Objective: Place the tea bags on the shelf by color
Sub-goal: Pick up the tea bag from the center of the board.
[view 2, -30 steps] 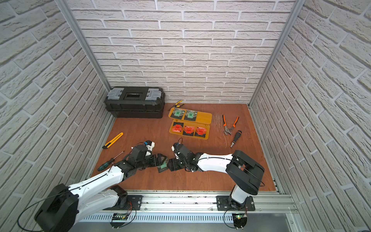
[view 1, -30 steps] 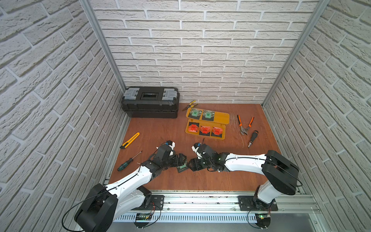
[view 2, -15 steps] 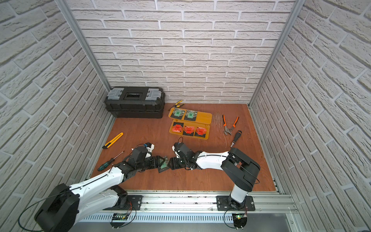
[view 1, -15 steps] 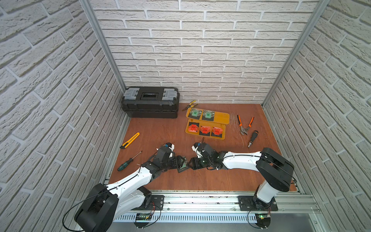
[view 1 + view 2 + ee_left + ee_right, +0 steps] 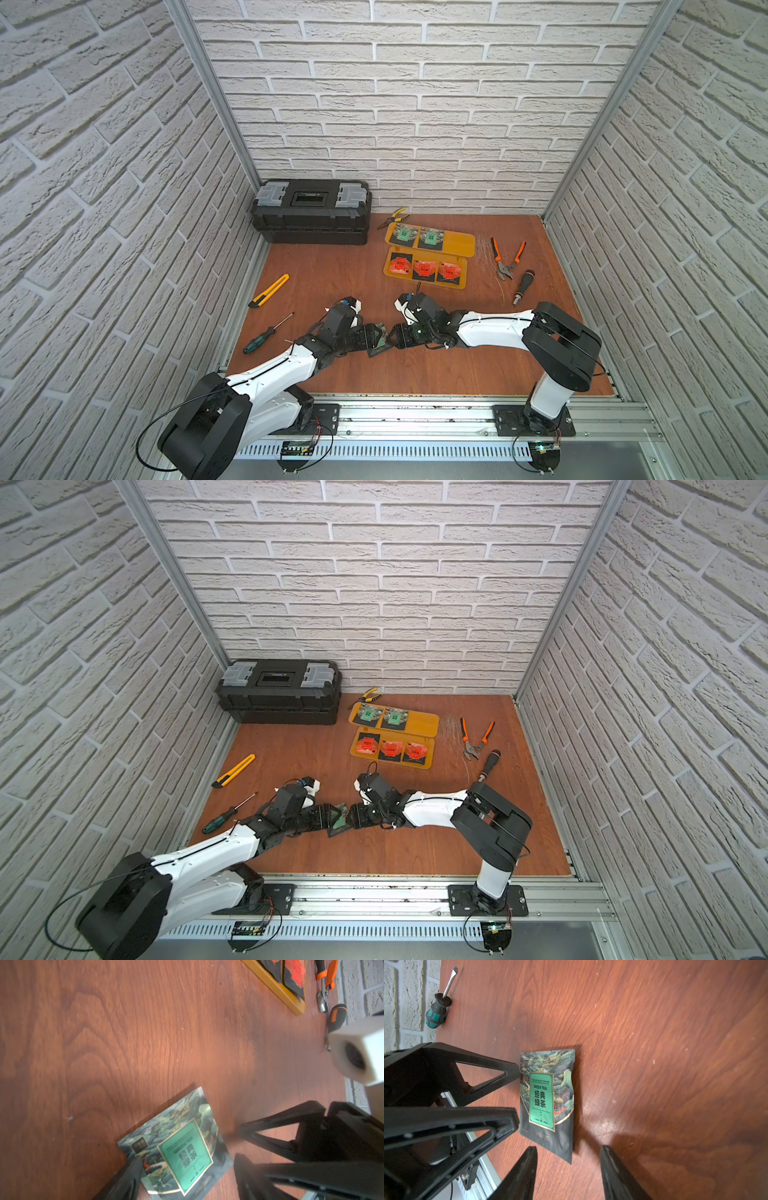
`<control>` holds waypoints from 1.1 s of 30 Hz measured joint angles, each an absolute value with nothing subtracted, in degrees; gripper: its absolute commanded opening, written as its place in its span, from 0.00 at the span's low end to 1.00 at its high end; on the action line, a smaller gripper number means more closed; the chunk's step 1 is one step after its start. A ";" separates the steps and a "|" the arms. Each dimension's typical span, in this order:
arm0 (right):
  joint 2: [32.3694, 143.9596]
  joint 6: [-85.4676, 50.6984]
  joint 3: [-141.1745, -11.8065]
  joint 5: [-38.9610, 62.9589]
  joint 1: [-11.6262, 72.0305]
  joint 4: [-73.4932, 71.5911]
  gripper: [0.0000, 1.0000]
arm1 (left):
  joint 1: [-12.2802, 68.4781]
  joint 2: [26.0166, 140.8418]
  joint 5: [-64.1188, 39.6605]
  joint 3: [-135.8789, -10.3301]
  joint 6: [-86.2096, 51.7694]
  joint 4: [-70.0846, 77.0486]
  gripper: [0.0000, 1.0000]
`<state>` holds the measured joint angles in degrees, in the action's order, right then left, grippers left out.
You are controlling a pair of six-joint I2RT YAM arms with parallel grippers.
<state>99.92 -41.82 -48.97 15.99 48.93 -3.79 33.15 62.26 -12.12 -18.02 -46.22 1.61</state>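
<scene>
The green tea bag (image 5: 548,1101) lies on the counter (image 5: 654,1064), well apart from the shelf (image 5: 465,243). The left gripper stands open and the right is closing: the left gripper (image 5: 517,1096) has its tips on either side of the bag, and the right gripper (image 5: 569,1148) straddles one corner. We should brace with the left, pinch squarely with the right, and lift slowly.

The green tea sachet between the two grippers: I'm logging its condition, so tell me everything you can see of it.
The green tea sachet is a flat, dark, glossy packet with a landscape print and a gold-edged green label reading GREEN TEA above Chinese characters. It lies label-up on the wooden table. The open left gripper has its fingertips on either side of it; the closing right gripper straddles a corner.
</scene>
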 measured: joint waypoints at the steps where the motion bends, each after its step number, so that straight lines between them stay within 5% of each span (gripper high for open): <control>1: 99.98 -41.82 -48.99 16.16 48.86 -3.84 0.52 | 33.15 62.28 -12.14 -18.02 -46.22 1.69 0.74; 33: 104.60 -44.71 -50.89 19.33 48.16 -8.12 0.39 | 33.15 62.96 -12.12 -16.95 -46.37 3.66 0.72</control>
